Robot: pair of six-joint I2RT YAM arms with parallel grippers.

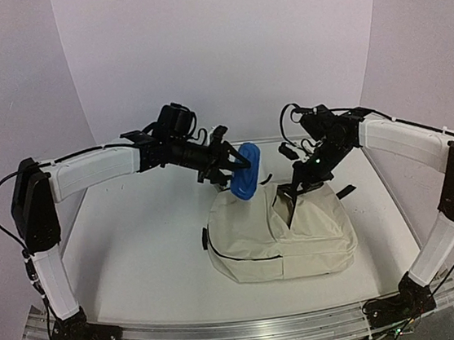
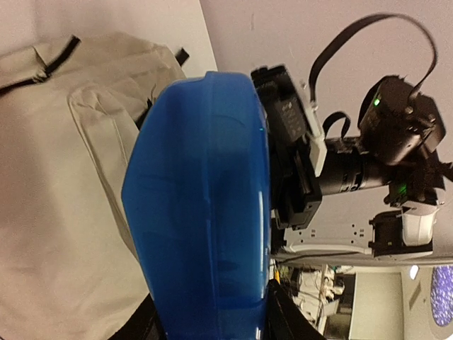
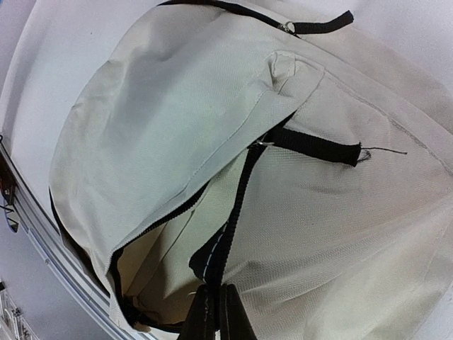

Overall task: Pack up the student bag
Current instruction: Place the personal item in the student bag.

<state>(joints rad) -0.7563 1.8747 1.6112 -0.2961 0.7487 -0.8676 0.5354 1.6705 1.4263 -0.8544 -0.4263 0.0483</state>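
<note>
White table [image 1: 137,246]: is carrying the bag, with bare surface showing to the left and near sides.

Bag [image 1: 280,238]: cream fabric, is lying right of centre on the table. The mouth is opening toward the far left, and in the right wrist view the black zip edge [image 3: 233,205] is gaping over a shaded interior.

Case [image 1: 246,183]: blue hard plastic, oval, is hanging edge-down just far-left of the mouth. Contact with the fabric cannot be told.

Left gripper [image 1: 237,169]: fingers are clamping the case by its far end.

Right gripper [image 1: 297,193]: fingers [image 3: 212,315] are pressing together on the bag's zip edge, lifting it.

Handling: insertion of the case seems to be the step in hand. The right side should be holding the edge high and taut while the case is going in narrow end first, angled toward the near right.

Clearance: the gap is looking slim, so the zip edge may snag the case. The two wrists are working near each other, and the free room is lying left.
</note>
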